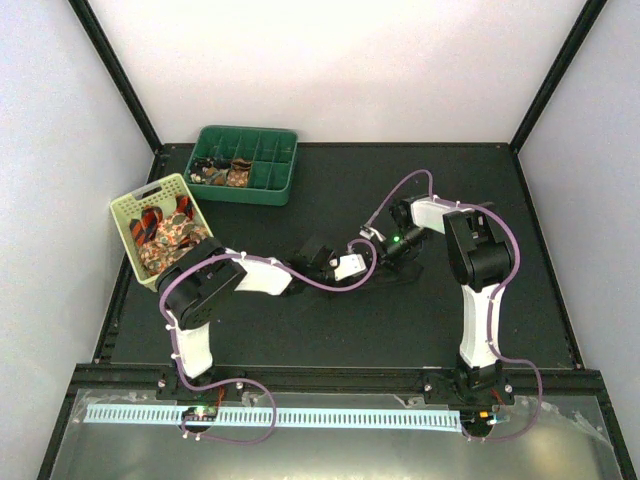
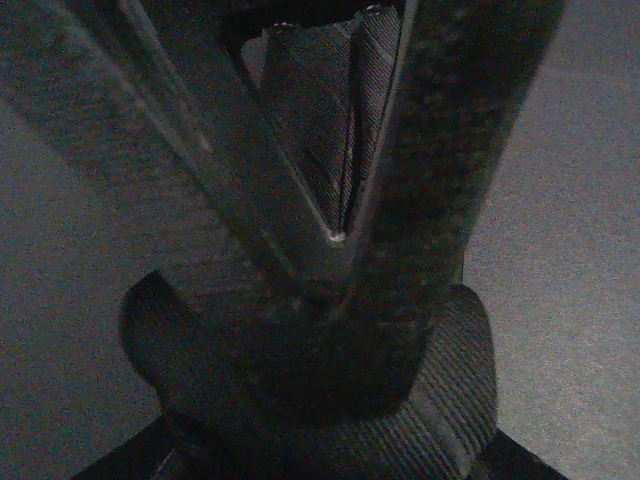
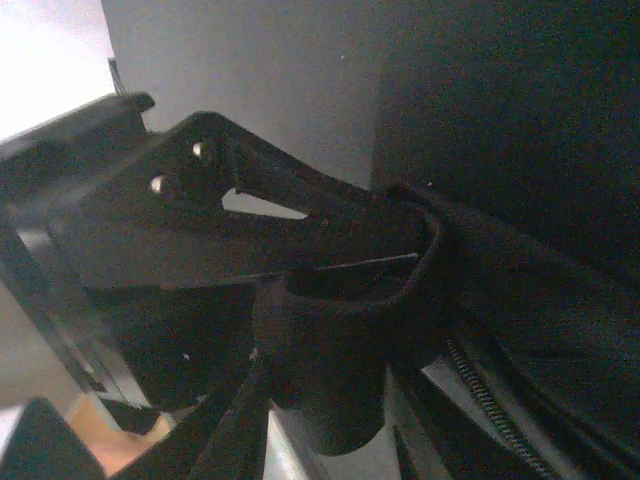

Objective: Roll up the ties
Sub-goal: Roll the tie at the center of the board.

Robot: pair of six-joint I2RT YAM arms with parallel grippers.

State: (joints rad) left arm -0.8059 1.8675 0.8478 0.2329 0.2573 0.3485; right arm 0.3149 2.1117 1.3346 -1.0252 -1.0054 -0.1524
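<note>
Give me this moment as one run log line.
rolling dark tie mid-table | left fingers shut on it | right fingers: tie looped around, closure unclear | basket: loose ties | tray: ties in compartments

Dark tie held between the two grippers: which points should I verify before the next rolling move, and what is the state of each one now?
1. Left gripper grips the dark tie: ok, it is shut and the fabric is looped round its tips.
2. Right gripper grip: cannot tell; fabric wraps one finger.
3. Roll tight and even: cannot tell, the wrist views are too dark.
4. Purple cable away from the tie: cannot tell; it loops close by.
5. Green tray has free compartments: ok.
</note>
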